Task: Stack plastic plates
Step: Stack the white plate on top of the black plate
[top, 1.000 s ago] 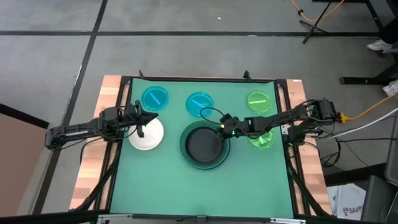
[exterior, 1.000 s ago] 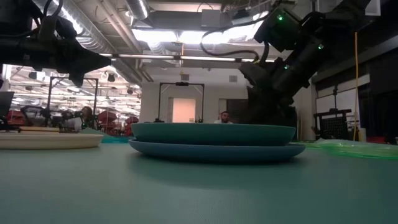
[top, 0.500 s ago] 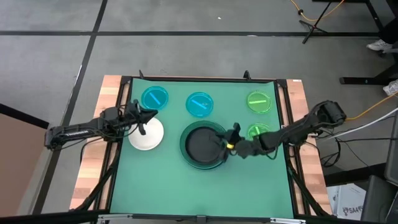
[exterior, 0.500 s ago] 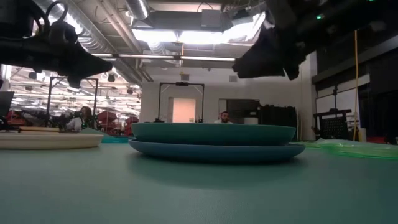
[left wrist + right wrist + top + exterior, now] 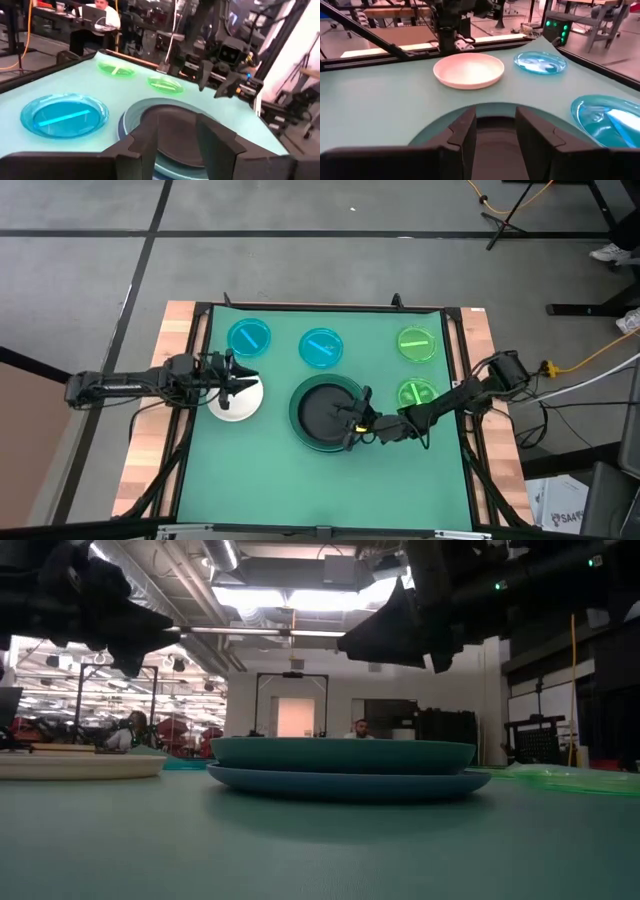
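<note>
A stack of plastic plates sits mid-table: a pale blue plate (image 5: 340,784) at the bottom, a teal-green one (image 5: 340,753) on it, and a black plate (image 5: 322,410) lying inside. My right gripper (image 5: 351,423) hovers open above the stack's right rim, clear of it. A white plate (image 5: 240,406) rests flat on the mat to the stack's left. My left gripper (image 5: 237,385) stands open above the white plate's far part, and the low view shows it raised off the plate. Nothing is between either pair of fingers.
Two cyan plates (image 5: 249,338) (image 5: 321,347) lie along the far edge. Two green plates (image 5: 417,343) (image 5: 417,393) lie at the far right. The green mat's near half (image 5: 320,480) holds nothing. People and desks show in the room beyond the table.
My right gripper has risen from the stack's far right rim and swung toward the table's near edge, ending above the stack's near right rim. My left gripper has shifted slightly toward the near edge over the white plate. No plate has moved.
</note>
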Tool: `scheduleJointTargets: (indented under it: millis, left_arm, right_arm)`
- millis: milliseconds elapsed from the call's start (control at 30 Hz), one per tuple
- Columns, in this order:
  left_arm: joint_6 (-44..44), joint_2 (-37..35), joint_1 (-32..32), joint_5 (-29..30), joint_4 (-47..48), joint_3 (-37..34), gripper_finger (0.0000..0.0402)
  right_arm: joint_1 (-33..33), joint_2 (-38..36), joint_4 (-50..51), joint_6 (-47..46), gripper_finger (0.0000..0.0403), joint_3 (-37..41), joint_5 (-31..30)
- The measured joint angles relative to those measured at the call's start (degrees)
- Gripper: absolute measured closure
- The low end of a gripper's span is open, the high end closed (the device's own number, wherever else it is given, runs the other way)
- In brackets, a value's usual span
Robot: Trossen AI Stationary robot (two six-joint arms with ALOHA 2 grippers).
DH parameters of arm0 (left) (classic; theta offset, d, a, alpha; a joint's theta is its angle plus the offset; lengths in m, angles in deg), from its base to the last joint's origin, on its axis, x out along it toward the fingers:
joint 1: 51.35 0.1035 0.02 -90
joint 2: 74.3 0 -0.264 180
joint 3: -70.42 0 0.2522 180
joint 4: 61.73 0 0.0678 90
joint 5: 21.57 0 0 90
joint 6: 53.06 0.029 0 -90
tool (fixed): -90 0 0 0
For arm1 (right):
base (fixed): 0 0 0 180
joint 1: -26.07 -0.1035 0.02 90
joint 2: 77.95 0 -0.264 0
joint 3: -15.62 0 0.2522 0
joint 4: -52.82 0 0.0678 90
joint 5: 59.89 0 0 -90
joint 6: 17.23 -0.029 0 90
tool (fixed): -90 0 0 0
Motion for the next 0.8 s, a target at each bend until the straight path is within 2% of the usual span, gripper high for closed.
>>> scheduleJointTargets:
  millis: [167, 333, 567, 800]
  left_arm:
    - [2.81, 6.82, -4.82, 4.65, 1.07, 3.19, 0.0276]
    - [1.86, 14.96, -9.9, 12.62, 8.33, 8.25, 0.0278]
    - [-2.87, 25.36, -17.05, 16.32, 14.98, 13.99, 0.0281]
    - [-8.44, 32.8, -24.54, 20.08, 22.8, 18.9, 0.0282]
  right_arm:
    - [0.29, 0.34, -0.36, -0.4, 0.0276, -0.02, 0.02]
    - [0.29, 0.32, -0.1, -0.71, 0.0276, -0.02, 0.04]
    - [0.29, 0.32, 0.67, -0.7, 0.0276, -0.02, 0.51]
    - [0.29, 0.32, 2.29, -1.11, 0.0276, -0.02, 0.51]
